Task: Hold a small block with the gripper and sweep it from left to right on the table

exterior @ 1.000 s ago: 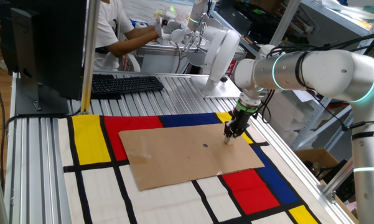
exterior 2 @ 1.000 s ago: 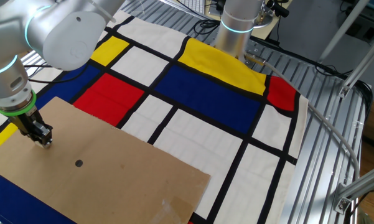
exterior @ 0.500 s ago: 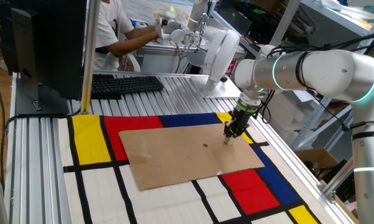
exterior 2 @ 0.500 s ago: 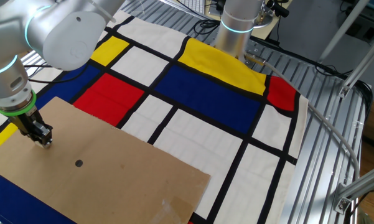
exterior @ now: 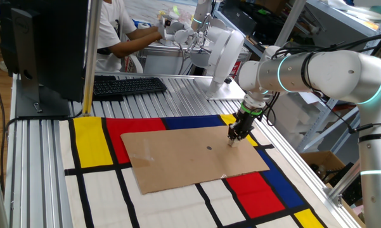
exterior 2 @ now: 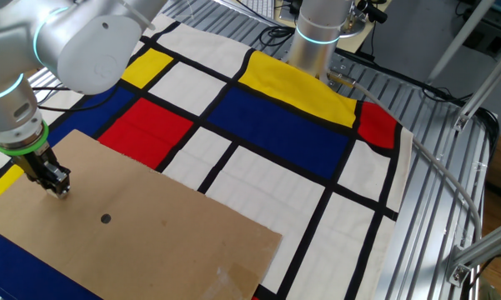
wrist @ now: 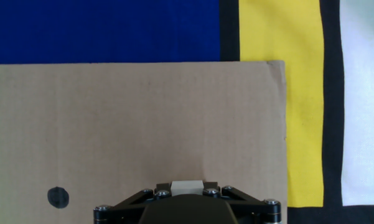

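Observation:
My gripper point(exterior: 234, 140) is a small black claw under a green ring, and it stands upright on the brown cardboard sheet point(exterior: 177, 158) near its far right corner. It also shows in the other fixed view point(exterior 2: 60, 188), tip down on the cardboard point(exterior 2: 150, 233). In the hand view the jaws are shut on the small block point(wrist: 187, 185), a pale beige cube that peeks out between the black fingers point(wrist: 143, 198). The block rests against the cardboard point(wrist: 137, 124), close to its right edge.
A small dark dot point(exterior: 208, 149) marks the cardboard left of the gripper; it also shows in the hand view point(wrist: 58, 196). The mat point(exterior: 89, 142) lies on the slatted table point(exterior: 38, 158). A keyboard point(exterior: 128, 85), a monitor point(exterior: 44, 44) and a person point(exterior: 114, 31) are at the back.

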